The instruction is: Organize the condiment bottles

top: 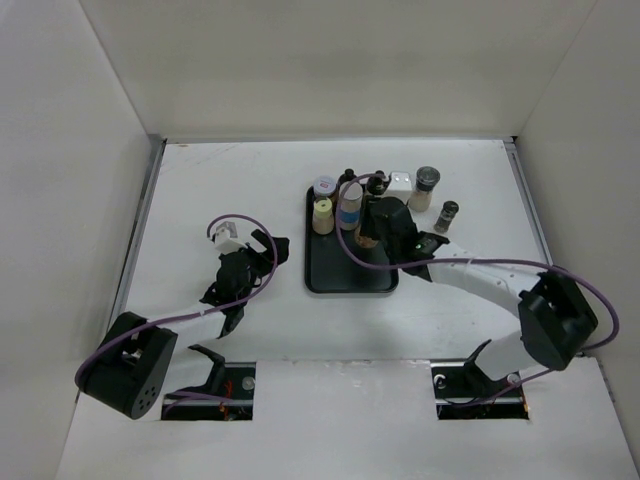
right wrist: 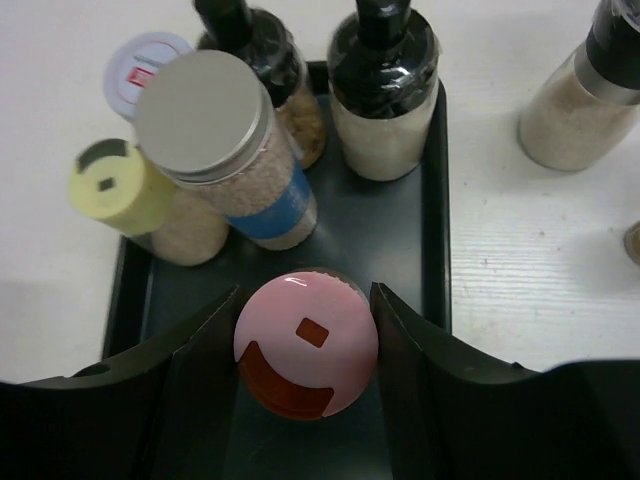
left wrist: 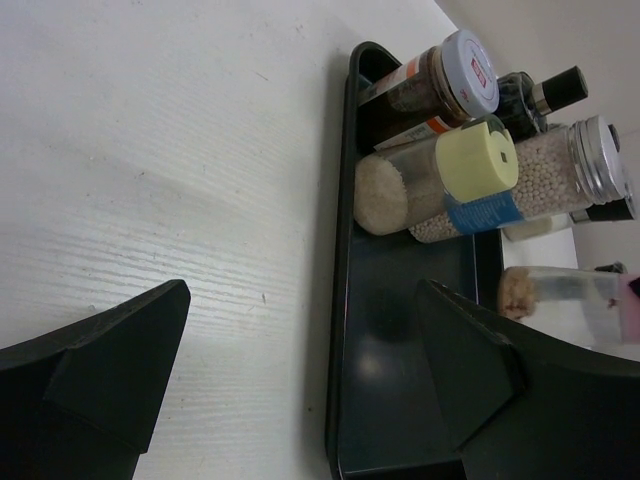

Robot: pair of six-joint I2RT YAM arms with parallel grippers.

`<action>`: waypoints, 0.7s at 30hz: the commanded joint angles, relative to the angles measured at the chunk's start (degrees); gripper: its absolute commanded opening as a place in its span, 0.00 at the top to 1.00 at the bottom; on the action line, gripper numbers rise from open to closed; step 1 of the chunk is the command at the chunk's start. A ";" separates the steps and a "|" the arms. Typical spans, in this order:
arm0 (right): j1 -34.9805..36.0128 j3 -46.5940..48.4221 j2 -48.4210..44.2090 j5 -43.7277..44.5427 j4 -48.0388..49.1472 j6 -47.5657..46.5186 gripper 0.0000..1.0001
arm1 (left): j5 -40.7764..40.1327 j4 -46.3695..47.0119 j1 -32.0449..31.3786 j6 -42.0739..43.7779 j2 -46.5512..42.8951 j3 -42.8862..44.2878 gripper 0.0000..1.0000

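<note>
The black tray holds a lilac-lidded jar, a cream-capped bottle, a white-and-blue bottle and two dark black-capped bottles at its far end. My right gripper is over the tray, shut on the pink-capped bottle, which stands upright between the fingers; I cannot tell if it rests on the tray floor. My left gripper is open and empty, low over the table just left of the tray, facing the cream-capped bottle.
A grey-lidded jar and a small dark-lidded jar stand on the table right of the tray. White walls enclose the table on three sides.
</note>
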 commanded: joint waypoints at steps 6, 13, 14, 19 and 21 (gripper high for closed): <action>-6.97 5.85 6.22 -1.24 8.17 -4.61 0.51 | -0.56 2.69 0.14 0.58 -1.12 0.14 0.00; -9.00 8.22 12.63 -4.06 10.72 -4.78 0.50 | -0.56 2.69 0.32 0.58 -1.30 0.14 0.00; -9.00 8.75 13.60 -4.06 10.72 -4.96 0.50 | -0.48 2.61 0.49 0.58 -1.21 0.14 0.00; -8.82 9.72 16.16 -3.62 12.04 -4.34 0.42 | -0.65 2.60 0.32 0.58 -1.56 0.05 0.00; -8.82 9.90 15.99 -3.10 11.78 -4.87 0.30 | -0.22 2.78 0.67 0.58 -0.68 0.22 0.00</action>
